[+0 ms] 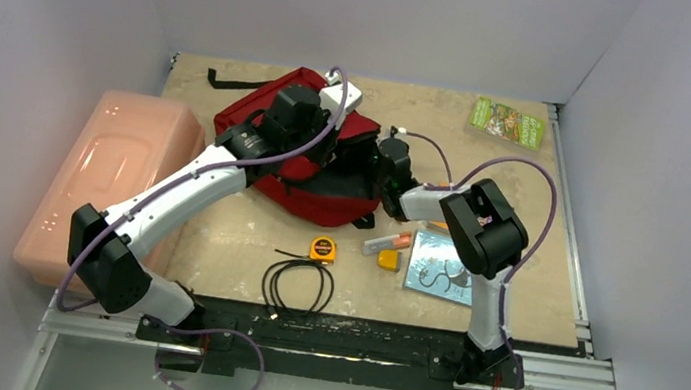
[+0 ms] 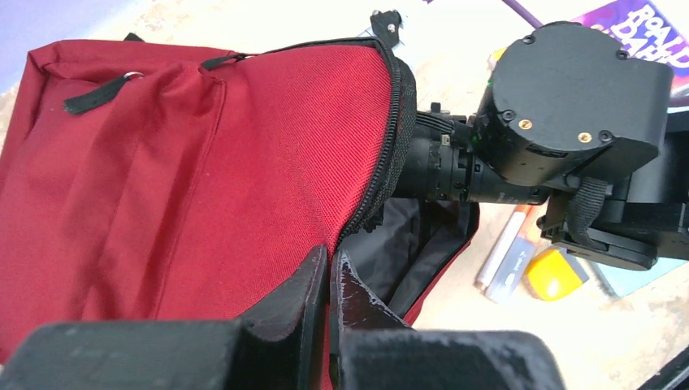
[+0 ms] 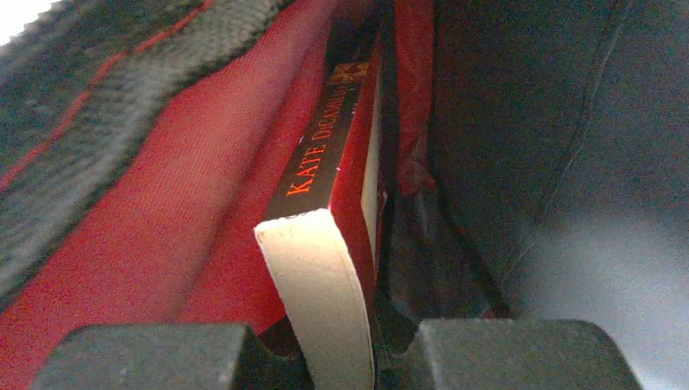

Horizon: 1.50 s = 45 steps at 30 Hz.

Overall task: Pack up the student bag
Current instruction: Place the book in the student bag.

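Note:
The student bag (image 1: pixel 321 200), dark red with black zippers, lies at the table's middle back, its main opening facing right. My left gripper (image 2: pixel 331 253) is shut on the student bag's (image 2: pixel 203 162) top flap beside the zipper, holding the mouth open over the black lining. My right gripper (image 3: pixel 337 329) reaches inside the student bag (image 3: pixel 162 244); it is letting go of a paperback book (image 3: pixel 325 203) with a dark spine and orange lettering, standing on edge against the red wall. The right wrist (image 2: pixel 569 106) fills part of the opening. From above, the right gripper's fingers are hidden in the bag.
A pale pink plastic box (image 1: pixel 112 174) stands at the left edge. In front of the bag lie a yellow tape measure (image 1: pixel 322 248), a coiled black cable (image 1: pixel 297 285), a marker (image 1: pixel 386 243), a small yellow item (image 1: pixel 389 259) and a blue book (image 1: pixel 440 266). A green packet (image 1: pixel 506 122) lies back right.

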Available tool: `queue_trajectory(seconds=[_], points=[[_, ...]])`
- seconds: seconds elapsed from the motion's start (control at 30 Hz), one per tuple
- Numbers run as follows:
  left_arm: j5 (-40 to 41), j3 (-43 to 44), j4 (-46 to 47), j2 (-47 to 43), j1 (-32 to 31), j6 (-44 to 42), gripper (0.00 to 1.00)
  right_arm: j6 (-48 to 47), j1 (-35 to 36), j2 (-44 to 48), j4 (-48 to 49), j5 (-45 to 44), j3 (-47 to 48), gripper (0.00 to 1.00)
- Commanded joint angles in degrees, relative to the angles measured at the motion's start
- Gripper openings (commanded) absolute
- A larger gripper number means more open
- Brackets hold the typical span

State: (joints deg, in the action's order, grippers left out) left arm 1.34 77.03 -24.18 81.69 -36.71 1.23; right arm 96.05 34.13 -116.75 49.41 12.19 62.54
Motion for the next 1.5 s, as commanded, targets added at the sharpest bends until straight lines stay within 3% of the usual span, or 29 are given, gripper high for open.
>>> queue_trajectory(seconds=[0.0, 0.13, 0.23, 0.43, 0.53, 0.63, 0.77, 0.9, 1.13, 1.2, 1.23, 1.33, 1.37, 1.43, 1.47], points=[[1.3, 4.2, -4.4, 0.6, 0.1, -5.0, 0.0, -3.2, 0.4, -3.2, 5.8, -4.5, 4.1, 0.21], [1.3, 1.5, -1.1, -1.6, 0.1, -5.8, 0.0, -7.1, 1.3, -7.2, 8.3, -5.6, 7.1, 0.28], [-0.8, 4.0, -5.5, -0.9, 0.1, -5.8, 0.0, -13.6, 2.3, -8.5, 3.8, -8.4, 9.9, 0.36], [-3.1, 2.6, -2.9, -1.5, 0.1, -2.4, 0.0, -17.9, 4.4, -13.5, 2.8, -11.2, 15.4, 0.39], [1.2, 0.6, -0.9, -1.4, 0.2, -1.7, 0.0, -20.2, 4.6, -12.6, 5.3, -10.9, 12.9, 0.48], [3.6, -0.2, -0.5, -1.3, 0.2, -1.7, 0.0, -23.7, 4.6, -10.2, 1.2, -8.9, 11.2, 0.66], [7.0, -1.4, 1.0, -2.1, 0.3, 0.0, 0.0, -24.1, 4.6, -7.2, 6.8, -6.4, 4.2, 0.78], [8.5, -3.9, 4.0, -3.5, 0.4, -1.0, 0.0, -25.1, 3.9, -5.2, 13.9, -3.1, 0.0, 0.79], [7.3, -4.4, 4.5, -3.2, 0.4, -0.8, 0.0, -25.2, 2.4, -5.4, 15.2, -0.9, -3.8, 0.81], [7.1, -4.4, 4.4, -3.1, 0.4, -0.7, 0.0, -24.8, 2.4, -5.2, 15.0, -2.5, -4.9, 0.79], [6.8, -4.3, 4.1, -3.0, 0.4, -0.6, 0.0, -24.2, 2.5, -5.5, 15.3, -2.9, -4.9, 0.73], [3.7, -4.1, 4.2, -3.0, 0.4, 0.0, 0.0, -23.1, 2.5, -8.4, 15.0, -2.3, -1.0, 0.31], [2.6, -4.2, 4.4, -3.1, 0.4, 0.1, 0.0, -23.5, 2.7, -9.7, 14.7, -1.3, 1.5, 0.22], [1.7, -4.2, 4.7, -3.0, 0.4, 0.3, 0.0, -24.5, 3.1, -11.6, 13.5, 0.7, 6.3, 0.17], [1.9, -4.1, 4.5, -2.8, 0.4, 0.3, 0.0, -24.9, 3.2, -11.9, 12.9, 1.4, 8.1, 0.2]])
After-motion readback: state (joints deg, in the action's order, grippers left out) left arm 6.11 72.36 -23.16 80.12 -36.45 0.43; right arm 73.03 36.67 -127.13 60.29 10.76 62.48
